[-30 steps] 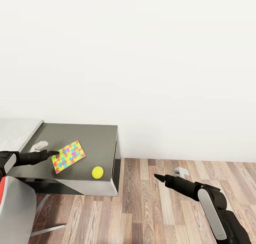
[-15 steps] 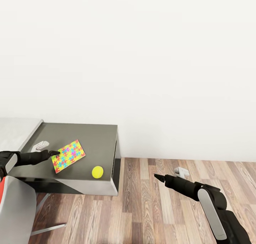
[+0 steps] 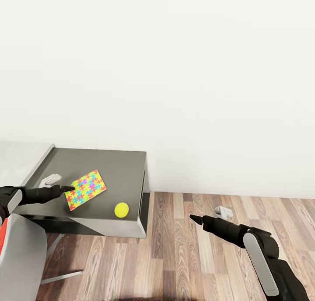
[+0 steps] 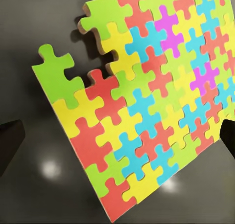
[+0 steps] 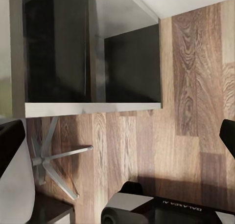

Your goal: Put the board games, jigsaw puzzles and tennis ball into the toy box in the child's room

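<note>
A jigsaw puzzle [image 3: 85, 189] of yellow, red, blue and green pieces lies flat on the dark top of the table [image 3: 113, 169]. My left gripper [image 3: 68, 189] is at the puzzle's near-left edge. In the left wrist view the puzzle [image 4: 147, 101] spreads just ahead of the gripper [image 4: 117, 138], whose dark fingertips [image 4: 10, 141] stand wide apart with nothing gripped. A yellow tennis ball [image 3: 121, 209] rests near the table's front right corner. My right gripper [image 3: 192, 217] hangs open over the wood floor, right of the table. The toy box, the board games and the bed are out of view.
A small grey part of my own wrist shows beside each gripper. A chair [image 3: 22, 257] with a star base [image 5: 54, 158] stands at the lower left. A white wall lies straight ahead.
The room has shifted slightly in the picture, so the camera moved. Both arms stay put, and the puzzle and the ball keep their places relative to each other.
</note>
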You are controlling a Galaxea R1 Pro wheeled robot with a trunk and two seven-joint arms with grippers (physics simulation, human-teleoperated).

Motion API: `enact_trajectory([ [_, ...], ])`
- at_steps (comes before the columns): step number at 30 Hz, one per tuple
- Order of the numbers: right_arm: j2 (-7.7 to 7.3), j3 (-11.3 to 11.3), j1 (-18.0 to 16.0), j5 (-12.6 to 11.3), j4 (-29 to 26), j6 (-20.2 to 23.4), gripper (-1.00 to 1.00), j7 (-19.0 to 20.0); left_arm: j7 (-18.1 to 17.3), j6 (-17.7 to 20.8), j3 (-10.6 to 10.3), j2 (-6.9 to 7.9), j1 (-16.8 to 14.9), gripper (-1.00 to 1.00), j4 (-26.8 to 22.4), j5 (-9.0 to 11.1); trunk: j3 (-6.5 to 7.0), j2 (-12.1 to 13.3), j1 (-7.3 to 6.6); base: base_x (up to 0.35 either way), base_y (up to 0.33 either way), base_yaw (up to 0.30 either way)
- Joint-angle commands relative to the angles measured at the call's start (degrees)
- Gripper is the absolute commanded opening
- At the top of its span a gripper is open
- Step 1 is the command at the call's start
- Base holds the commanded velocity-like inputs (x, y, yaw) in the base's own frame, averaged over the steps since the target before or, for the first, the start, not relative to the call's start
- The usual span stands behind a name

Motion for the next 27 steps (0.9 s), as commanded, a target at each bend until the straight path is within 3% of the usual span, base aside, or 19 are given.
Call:
enact_trajectory([
  [1, 0.01, -0.08, -0.03, 0.50, -0.04, 0.27, 1.00, 0.59, 0.01, 0.48, 0.08, 0.01, -0.05, 1.00, 0.01, 0.34, -0.18, -0.10, 0.03, 0.000, 0.000, 0.063],
  [27, 0.01, -0.08, -0.07, 0.51, -0.12, 0.28, 1.00, 0.59, 0.03, 0.48, 0.08, 0.00, -0.05, 1.00, 0.01, 0.32, -0.53, -0.10, 0.03, 0.047, -0.039, 0.008],
])
